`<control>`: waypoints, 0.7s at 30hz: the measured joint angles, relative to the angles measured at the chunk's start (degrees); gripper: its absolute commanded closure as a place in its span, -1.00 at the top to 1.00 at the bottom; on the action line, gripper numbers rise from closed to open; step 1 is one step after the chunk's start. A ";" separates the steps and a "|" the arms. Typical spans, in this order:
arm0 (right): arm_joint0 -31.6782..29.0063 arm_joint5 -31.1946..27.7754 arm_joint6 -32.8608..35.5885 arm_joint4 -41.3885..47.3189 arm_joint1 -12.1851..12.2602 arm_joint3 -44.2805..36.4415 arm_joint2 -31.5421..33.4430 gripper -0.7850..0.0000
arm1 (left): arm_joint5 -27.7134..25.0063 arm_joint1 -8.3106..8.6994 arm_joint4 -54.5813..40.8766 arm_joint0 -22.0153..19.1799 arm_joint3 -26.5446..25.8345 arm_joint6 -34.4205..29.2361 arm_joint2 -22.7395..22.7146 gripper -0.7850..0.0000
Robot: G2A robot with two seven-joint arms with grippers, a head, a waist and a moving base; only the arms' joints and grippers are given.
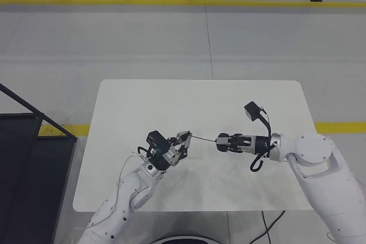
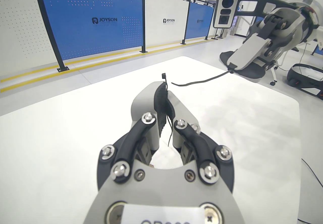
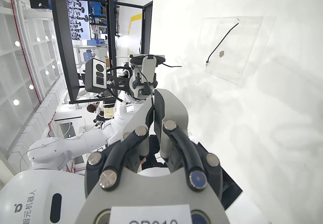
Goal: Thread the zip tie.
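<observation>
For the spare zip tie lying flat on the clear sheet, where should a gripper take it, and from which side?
Probably mid-strap, from straight above, jaws across its width. The spare zip tie lies flat and nearly straight on the clear sheet, so no end stands up to pinch.

The top camera is looking down from overhead, far enough off to be taking in the whole bench [image 1: 201,104] and the floor [image 1: 171,36] beyond. The left wrist camera is sitting close behind its own jaws, facing across the bench toward the right gripper [image 2: 232,68]. The right wrist camera is sitting just as close behind its jaws, rolled sideways, facing the left gripper [image 3: 148,58]. All three are sharing the bench's middle.
</observation>
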 measured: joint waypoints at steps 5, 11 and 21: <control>-0.19 0.21 -1.48 0.39 0.00 -0.08 0.29 -1.00 | 0.00 0.00 0.00 0.00 0.00 0.00 0.00 -1.00; -0.23 0.32 -1.97 0.36 0.00 -0.30 0.20 -1.00 | 0.00 0.00 0.00 0.00 0.00 0.00 0.00 -1.00; 0.19 0.86 -2.33 0.12 -0.01 0.00 -0.13 -1.00 | 0.00 0.00 0.00 0.00 0.00 0.00 0.00 -1.00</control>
